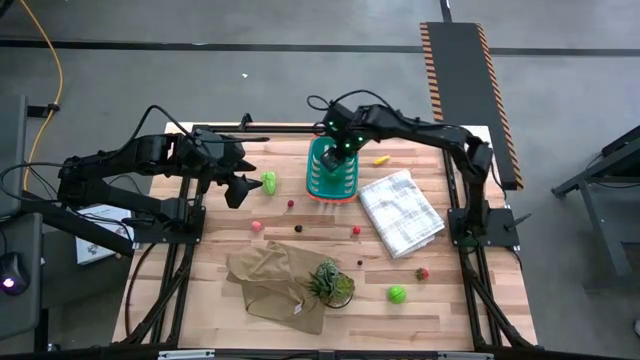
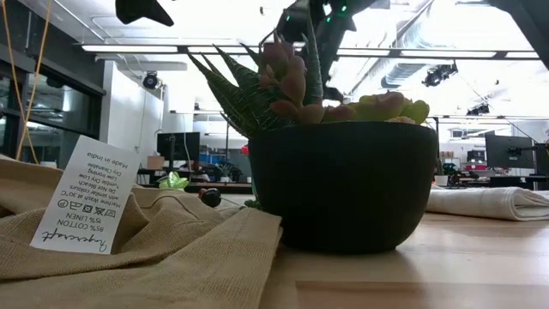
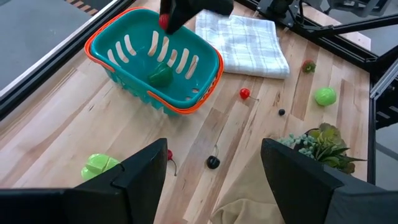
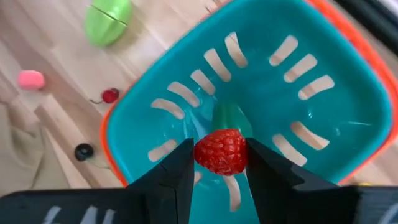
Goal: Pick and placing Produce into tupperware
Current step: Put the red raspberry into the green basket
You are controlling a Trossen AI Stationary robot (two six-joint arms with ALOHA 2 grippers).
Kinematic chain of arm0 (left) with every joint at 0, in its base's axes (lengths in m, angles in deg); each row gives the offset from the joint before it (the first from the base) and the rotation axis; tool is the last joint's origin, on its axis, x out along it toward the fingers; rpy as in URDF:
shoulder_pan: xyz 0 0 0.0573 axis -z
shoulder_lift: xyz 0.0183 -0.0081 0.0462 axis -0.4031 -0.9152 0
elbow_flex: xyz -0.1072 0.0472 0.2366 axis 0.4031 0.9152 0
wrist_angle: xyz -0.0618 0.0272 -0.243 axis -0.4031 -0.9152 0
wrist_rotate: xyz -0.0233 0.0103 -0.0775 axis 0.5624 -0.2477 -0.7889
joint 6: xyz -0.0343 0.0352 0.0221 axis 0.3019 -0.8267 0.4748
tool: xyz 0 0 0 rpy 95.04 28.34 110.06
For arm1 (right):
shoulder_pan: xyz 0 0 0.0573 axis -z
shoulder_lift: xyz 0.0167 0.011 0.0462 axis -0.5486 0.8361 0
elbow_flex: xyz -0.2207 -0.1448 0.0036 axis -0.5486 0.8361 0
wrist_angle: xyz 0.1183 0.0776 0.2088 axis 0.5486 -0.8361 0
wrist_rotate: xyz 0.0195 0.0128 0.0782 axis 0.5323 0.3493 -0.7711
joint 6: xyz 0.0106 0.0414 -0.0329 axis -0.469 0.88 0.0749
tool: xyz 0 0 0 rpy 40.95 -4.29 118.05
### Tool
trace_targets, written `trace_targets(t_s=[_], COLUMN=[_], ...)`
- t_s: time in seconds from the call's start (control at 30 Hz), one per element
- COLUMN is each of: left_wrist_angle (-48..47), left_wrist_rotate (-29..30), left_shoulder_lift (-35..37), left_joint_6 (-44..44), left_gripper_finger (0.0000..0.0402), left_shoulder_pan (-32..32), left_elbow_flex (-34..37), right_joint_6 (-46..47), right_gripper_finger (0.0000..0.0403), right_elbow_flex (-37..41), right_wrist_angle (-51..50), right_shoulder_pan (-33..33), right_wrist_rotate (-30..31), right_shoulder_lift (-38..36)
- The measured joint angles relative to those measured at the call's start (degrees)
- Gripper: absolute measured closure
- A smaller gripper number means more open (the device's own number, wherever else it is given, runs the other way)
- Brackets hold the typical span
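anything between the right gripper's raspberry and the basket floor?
Right wrist view: the right gripper holds the raspberry over the teal basket. Below it lies only a dark green piece, on the basket floor.

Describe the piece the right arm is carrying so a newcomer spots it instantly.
Find the teal basket at the table's far middle. Directly above its opening, the right gripper has its fingers closed on a raspberry: red and bumpy, unlike the smooth dark green piece inside the basket.

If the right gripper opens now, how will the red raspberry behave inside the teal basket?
The raspberry, pinched in the right gripper above the basket, looks small and probably light, so it should drop gently. Being roundish, it may roll a little, but the basket's walls should likely keep it in.
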Motion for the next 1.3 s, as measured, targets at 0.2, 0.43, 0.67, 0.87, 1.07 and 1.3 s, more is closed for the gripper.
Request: trace_targets(t_s=[0.2, 0.43, 0.67, 0.87, 1.07, 1.3], left_wrist_angle=[0.0, 0.0, 0.0, 0.0, 0.0, 0.0], left_wrist_rotate=[0.0, 0.0, 0.0, 0.0, 0.0, 0.0], left_shoulder_lift=[0.0, 0.0, 0.0, 0.0, 0.0, 0.0], left_joint_6=[-1.31, -1.44, -1.46, -1.45, -1.44, -1.44], left_gripper_finger=[0.0153, 0.0153, 0.0153, 0.0153, 0.0153, 0.0153], left_shoulder_pan=[-0.02, -0.02, 0.0, 0.0, 0.0, 0.0], left_elbow_flex=[0.0, 0.0, 0.0, 0.0, 0.0, 0.0], right_joint_6=[1.55, 2.87, 3.06, 2.86, 1.31, -0.23], right_gripper_finger=[0.029, 0.029, 0.029, 0.029, 0.029, 0.029], right_elbow_flex=[-0.02, -0.02, 0.0, 0.0, 0.0, 0.0], right_wrist_angle=[0.36, 0.94, 1.27, 1.47, 1.6, 1.56], right_shoulder_pan=[0.26, 0.3, 0.3, 0.32, 0.31, 0.3], right_wrist_rotate=[0.56, 2.59, 2.6, 3.98, 4.49, 4.22], right_shoulder_lift=[3.28, 6.23, 8.54, 9.19, 9.19, 9.19])
